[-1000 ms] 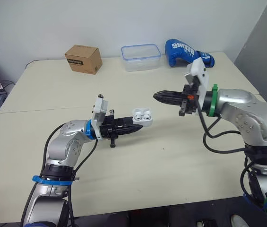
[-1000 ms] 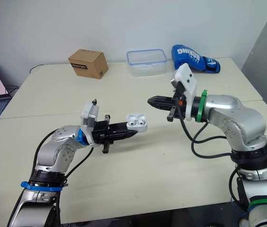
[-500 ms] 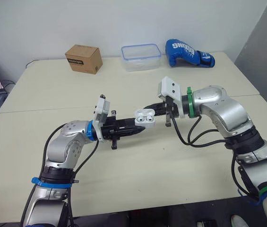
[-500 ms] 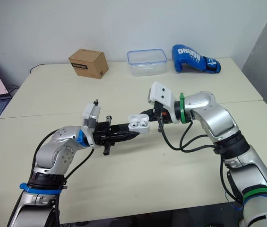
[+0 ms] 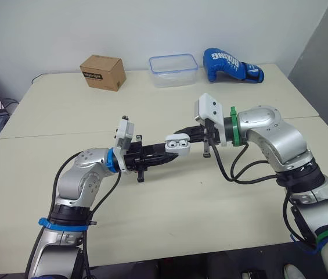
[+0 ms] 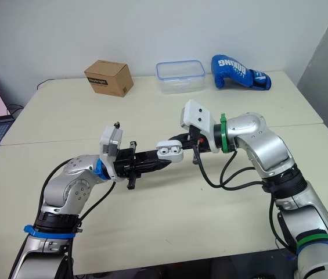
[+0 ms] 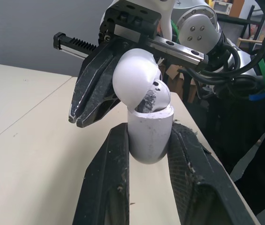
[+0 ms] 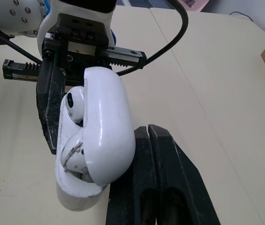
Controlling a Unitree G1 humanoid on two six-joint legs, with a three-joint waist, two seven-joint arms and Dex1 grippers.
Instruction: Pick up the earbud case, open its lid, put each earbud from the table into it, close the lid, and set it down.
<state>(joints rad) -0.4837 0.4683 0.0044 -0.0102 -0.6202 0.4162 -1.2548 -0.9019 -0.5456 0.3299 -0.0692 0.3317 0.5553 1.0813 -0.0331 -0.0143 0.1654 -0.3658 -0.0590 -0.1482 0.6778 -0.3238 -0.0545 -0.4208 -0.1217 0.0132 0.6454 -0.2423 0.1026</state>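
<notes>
earbud case (image 5: 176, 142) ajar, earbuds (image 8: 74, 105) partly hidden inside

Table (image 5: 47, 116) viewed forward and down from head stereo pair, wrist cameras set close along left end effector (image 7: 150, 130) and right end effector (image 8: 149, 131), earbud case (image 7: 146, 140) shared by all.

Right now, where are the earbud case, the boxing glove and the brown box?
earbud case (image 7: 148, 136), left wrist view, on its lower body.
boxing glove (image 5: 226, 63), left eye view, on its blue fist.
brown box (image 5: 97, 79), left eye view, on its front side.

Silver arms (image 5: 85, 174), black cables (image 5: 233, 179); blue ring (image 5: 110, 160) left, green ring (image 5: 232, 125) right; black left tool (image 5: 172, 153), right tool (image 5: 182, 133).
</notes>
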